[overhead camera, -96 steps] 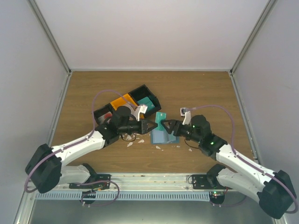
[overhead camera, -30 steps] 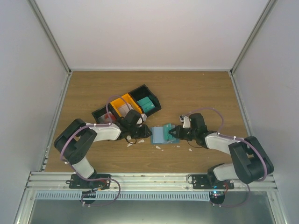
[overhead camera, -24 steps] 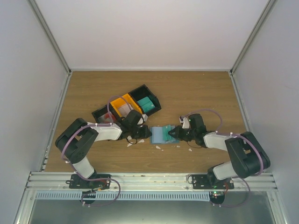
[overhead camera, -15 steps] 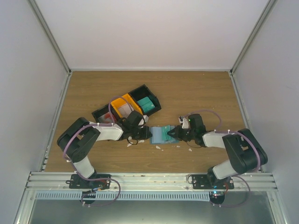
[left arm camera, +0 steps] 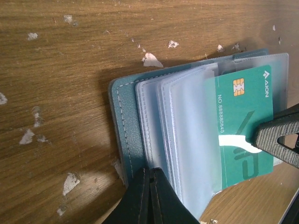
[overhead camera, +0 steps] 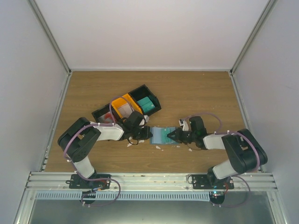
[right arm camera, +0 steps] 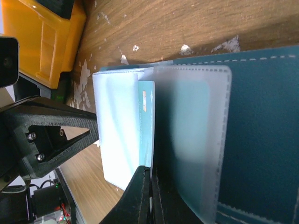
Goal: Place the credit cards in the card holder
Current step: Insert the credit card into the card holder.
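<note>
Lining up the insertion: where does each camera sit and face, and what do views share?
Top external: above, behind the bases, facing down; left gripper and right gripper meet at the card holder.
Left wrist: faces past the left gripper onto card holder and green card.
Right wrist: faces past the right gripper onto the sleeves.
Shared: both wrist views show the card holder and the opposite gripper.

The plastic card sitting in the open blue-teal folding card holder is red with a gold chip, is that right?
Not quite: it is not red. The plastic card sitting in the open blue-teal folding card holder is green with a gold chip. The left wrist view shows this clearly.
</note>
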Robot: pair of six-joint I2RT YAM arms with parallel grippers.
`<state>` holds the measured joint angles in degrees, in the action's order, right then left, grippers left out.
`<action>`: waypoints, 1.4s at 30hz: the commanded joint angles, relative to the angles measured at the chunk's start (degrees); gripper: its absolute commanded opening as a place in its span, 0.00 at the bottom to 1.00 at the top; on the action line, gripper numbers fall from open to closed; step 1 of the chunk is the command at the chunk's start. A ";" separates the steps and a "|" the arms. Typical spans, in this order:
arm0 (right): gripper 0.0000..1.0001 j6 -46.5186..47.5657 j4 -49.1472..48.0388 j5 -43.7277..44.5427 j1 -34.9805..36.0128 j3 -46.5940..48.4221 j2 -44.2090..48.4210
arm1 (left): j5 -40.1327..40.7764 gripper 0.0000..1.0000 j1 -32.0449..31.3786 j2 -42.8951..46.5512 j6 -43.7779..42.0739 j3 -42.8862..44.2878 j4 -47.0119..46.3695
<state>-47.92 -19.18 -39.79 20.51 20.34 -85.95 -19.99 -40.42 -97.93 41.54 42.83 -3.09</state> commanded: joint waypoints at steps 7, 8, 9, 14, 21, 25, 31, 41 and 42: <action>0.02 -0.86 0.45 -1.54 0.17 -1.78 -1.70 | 1.36 0.01 -0.80 -2.00 -0.09 1.03 -0.29; 0.03 -1.08 -0.03 -1.62 0.28 -1.53 -2.06 | 1.29 0.01 -0.87 -1.99 0.02 0.95 -0.31; 0.03 -1.15 -0.38 -1.68 0.49 -1.20 -2.37 | 1.02 0.01 -0.88 -2.00 0.10 0.90 -0.35; 0.04 -1.74 -1.32 -1.28 1.62 -0.49 -2.12 | -1.36 0.00 -1.10 -1.69 1.23 0.27 -1.00; 0.12 -0.31 1.35 0.09 2.70 0.62 -2.05 | -2.62 0.00 -3.08 -0.81 4.32 -0.94 -1.46; 0.17 1.51 7.41 5.30 4.09 2.17 0.48 | -2.18 0.00 -3.61 -0.06 5.06 -1.52 -1.39; 0.43 3.49 15.20 11.63 5.51 3.64 5.80 | -1.74 0.00 -3.61 0.68 5.03 -1.54 -1.02; 0.56 7.32 24.36 18.67 8.86 8.46 7.11 | -3.06 0.00 -3.61 0.32 4.26 -1.37 -1.95; 0.56 7.44 24.58 18.84 9.36 8.87 6.59 | -3.37 0.00 -3.61 0.16 4.25 -1.36 -2.16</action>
<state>-42.68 0.25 -25.28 28.05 27.27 -78.24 -22.13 -43.62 -98.08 46.04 42.41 -3.88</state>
